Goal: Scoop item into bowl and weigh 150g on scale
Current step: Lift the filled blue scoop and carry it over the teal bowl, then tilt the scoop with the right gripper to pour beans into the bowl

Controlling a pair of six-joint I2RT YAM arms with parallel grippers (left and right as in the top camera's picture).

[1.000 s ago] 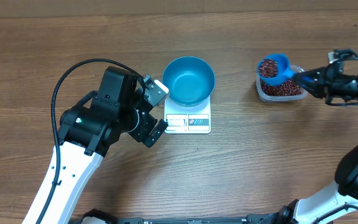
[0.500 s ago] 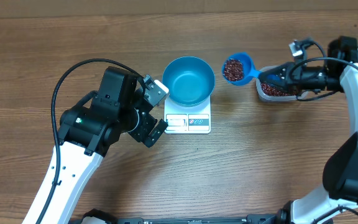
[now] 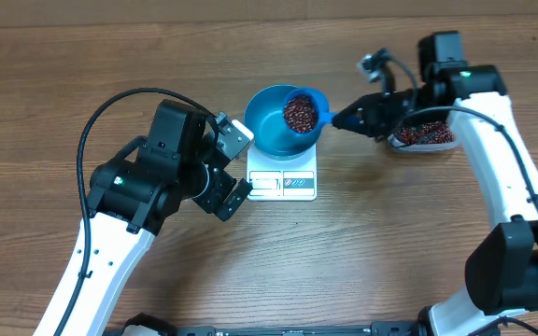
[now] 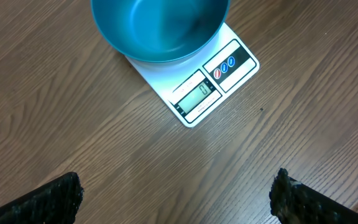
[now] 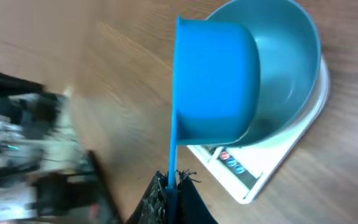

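Observation:
The blue bowl point(image 3: 278, 126) stands on the white scale point(image 3: 283, 185), and its inside shows bare blue point(image 4: 160, 28). Over the bowl's right rim hangs a small blue scoop point(image 3: 301, 114) heaped with dark red-brown beans point(image 3: 299, 113). My right gripper point(image 3: 348, 119) is shut on the scoop's handle. From the right wrist the scoop point(image 5: 213, 81) shows from below, in front of the bowl point(image 5: 288, 68) and the scale point(image 5: 272, 168), with the right gripper point(image 5: 171, 193) clamped on the thin handle. My left gripper point(image 3: 239, 161) is open just left of the scale point(image 4: 213, 87), and the left gripper point(image 4: 178, 196) holds nothing.
A clear tub point(image 3: 425, 137) with more beans sits at the right, under my right arm. The left arm's black body point(image 3: 157, 177) fills the table left of the scale. Bare wooden tabletop point(image 3: 344, 261) lies in front.
My right arm has carried the loaded scoop leftwards from above the tub to over the bowl's right rim. The left arm, bowl and scale have not moved.

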